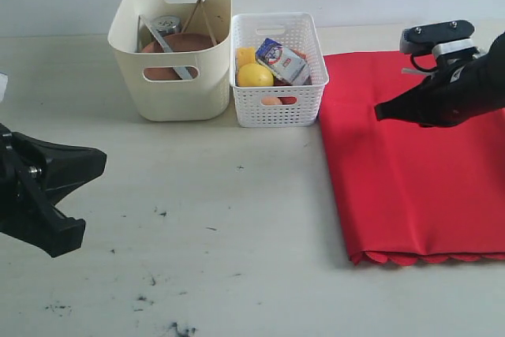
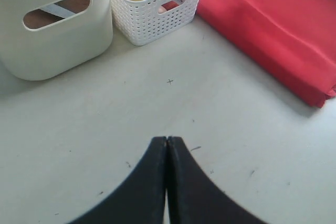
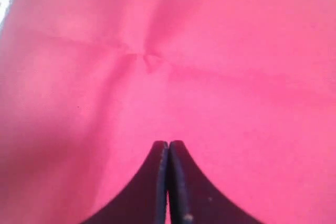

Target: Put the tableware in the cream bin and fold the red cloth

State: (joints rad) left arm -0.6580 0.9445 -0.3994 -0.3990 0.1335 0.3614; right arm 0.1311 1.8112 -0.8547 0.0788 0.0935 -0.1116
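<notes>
First, the pale, scuffed table [image 1: 237,219] carries everything. On its right part lies the large bright red cloth [image 1: 410,187], flat, with the scalloped edge on the near side. Its left edge is just beside the white lattice-walled basket [image 1: 276,108].

The tall cream plastic bin [image 1: 170,96] with oval handle cut-outs stands at the back, and its right wall touches or almost touches the basket. Inside the bin I see the round brown plate [image 1: 185,43], the metal knife [image 1: 162,41] lying across it, the steel cup [image 1: 167,24] behind, and the thin wooden chopsticks [image 1: 208,17] leaning upright.

The right gripper [image 3: 168,144] is over the middle of the red cloth with the jaws pressed together and nothing between them. A small pucker in the fabric is in front of the tips. Whether the tips touch the cloth, I cannot tell.

The left gripper [image 2: 167,140] is over bare table, well apart from the bin, also fully closed and empty.

The basket holds a small milk carton [image 1: 282,61], a yellow lemon [image 1: 254,75] and a piece of yellow cheese [image 1: 245,54].
</notes>
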